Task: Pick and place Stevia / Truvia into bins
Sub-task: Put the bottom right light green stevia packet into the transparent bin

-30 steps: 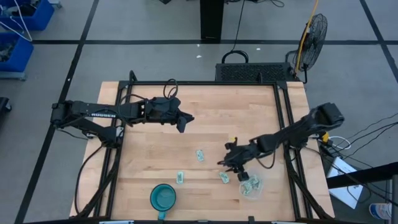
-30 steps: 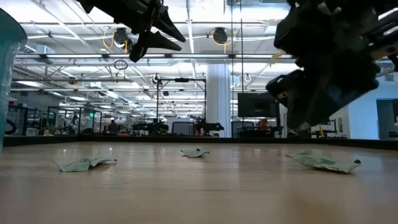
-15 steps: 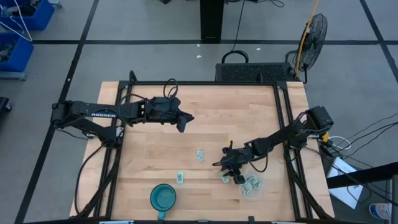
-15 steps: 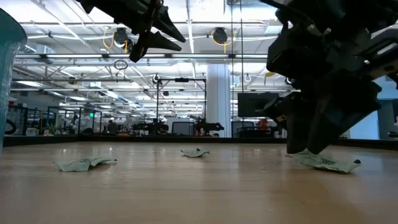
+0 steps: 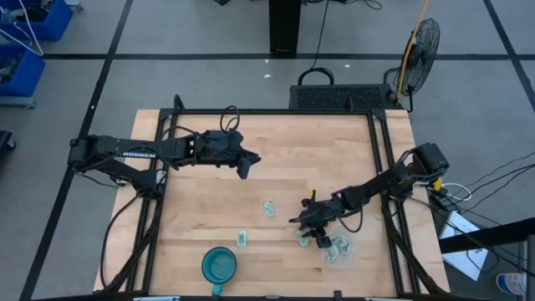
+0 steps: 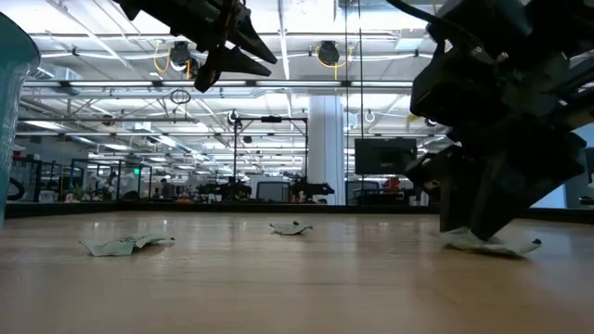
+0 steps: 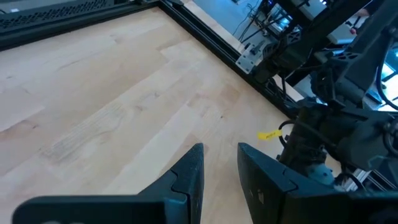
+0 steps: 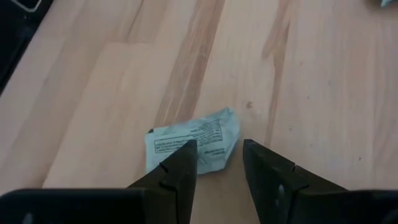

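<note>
Three pale green sachets lie flat on the wooden table: one [image 5: 269,209] mid-table, one [image 5: 242,239] nearer the front, one [image 5: 303,240] beside the clear tub [image 5: 339,252], which holds several more. My right gripper [image 5: 307,235] is open and low over that last sachet [image 8: 196,142], its fingers pointing down on either side of the sachet's near part. In the low view its fingertips [image 6: 461,225] reach down to the crumpled sachet [image 6: 497,246]. My left gripper [image 5: 247,164] hovers open, high above the far left part of the table. My right gripper comes at the sachet from above, pointing down, and the sachet lies flat on the table. One fingertip [image 8: 185,155] stands over the sachet's edge [image 8: 163,144]; the other is just off its corner. Whether a fingertip touches the paper, I cannot tell.
A teal round bowl [image 5: 219,266] stands near the front edge, left of the sachets, and fills the low view's left edge [image 6: 13,102]. Black frame rails [image 5: 383,167] run along the table's sides. Bare wood lies between the two arms.
My right gripper has come down from above the table to the sachet beside the tub, moving slightly toward the near edge.
</note>
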Robot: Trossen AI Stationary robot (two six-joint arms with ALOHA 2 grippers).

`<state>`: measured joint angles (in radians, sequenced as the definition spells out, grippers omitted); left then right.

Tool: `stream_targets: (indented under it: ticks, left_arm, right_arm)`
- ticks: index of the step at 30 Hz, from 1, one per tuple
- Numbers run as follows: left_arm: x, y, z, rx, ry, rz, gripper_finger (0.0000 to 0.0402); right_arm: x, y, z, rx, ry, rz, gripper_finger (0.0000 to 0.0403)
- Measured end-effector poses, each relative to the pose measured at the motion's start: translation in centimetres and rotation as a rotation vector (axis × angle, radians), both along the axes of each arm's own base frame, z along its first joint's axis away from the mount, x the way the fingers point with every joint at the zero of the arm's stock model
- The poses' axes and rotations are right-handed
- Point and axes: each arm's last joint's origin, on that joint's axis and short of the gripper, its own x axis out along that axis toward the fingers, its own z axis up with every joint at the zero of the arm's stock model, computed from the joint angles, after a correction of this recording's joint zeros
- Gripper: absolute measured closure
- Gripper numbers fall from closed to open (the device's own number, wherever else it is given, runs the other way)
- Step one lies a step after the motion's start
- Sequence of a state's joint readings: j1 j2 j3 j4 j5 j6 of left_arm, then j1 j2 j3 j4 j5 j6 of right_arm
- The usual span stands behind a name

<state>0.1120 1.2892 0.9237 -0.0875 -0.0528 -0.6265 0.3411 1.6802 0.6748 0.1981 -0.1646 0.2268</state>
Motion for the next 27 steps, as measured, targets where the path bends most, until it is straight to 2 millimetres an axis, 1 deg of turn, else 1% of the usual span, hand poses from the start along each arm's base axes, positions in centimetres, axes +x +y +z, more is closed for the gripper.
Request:
stream_targets:
  ticks: [5,7,10,16,18,21,24,27]
  left_arm:
    - [0.0,0.0,0.0,0.021,0.007,-0.011,0.0300]
    - [0.0,0.0,-0.1,0.022,0.016,-0.013,0.0300]
    - [-0.1,0.0,-0.3,0.022,0.035,-0.014,0.0300]
    - [-0.3,0.0,-0.5,0.020,0.065,-0.014,0.0300]
    - [-0.3,0.0,-0.5,0.032,0.067,-0.013,0.0300]
    - [-0.3,0.0,-0.5,0.044,0.070,-0.015,0.0300]
    - [-0.3,0.0,-0.5,0.051,0.071,0.000,0.0300]
    - [-0.3,0.0,-0.5,0.052,0.073,-0.001,0.0300]
  right_arm:
    - [0.1,0.1,0.0,0.042,-0.017,-0.033,0.0278]
    - [0.1,0.1,0.1,0.047,-0.025,-0.031,0.0284]
    - [0.1,0.1,0.0,0.045,-0.022,-0.034,0.0311]
    - [0.1,0.1,0.1,0.089,0.004,-0.069,0.0391]
    - [0.0,0.0,0.3,0.123,0.021,-0.097,0.0398]
    - [-0.3,0.1,1.6,0.175,0.014,-0.128,0.0397]
    - [-0.9,0.1,4.0,0.220,-0.026,-0.134,0.0401]
    - [-2.3,0.1,6.2,0.261,-0.020,-0.152,0.0402]
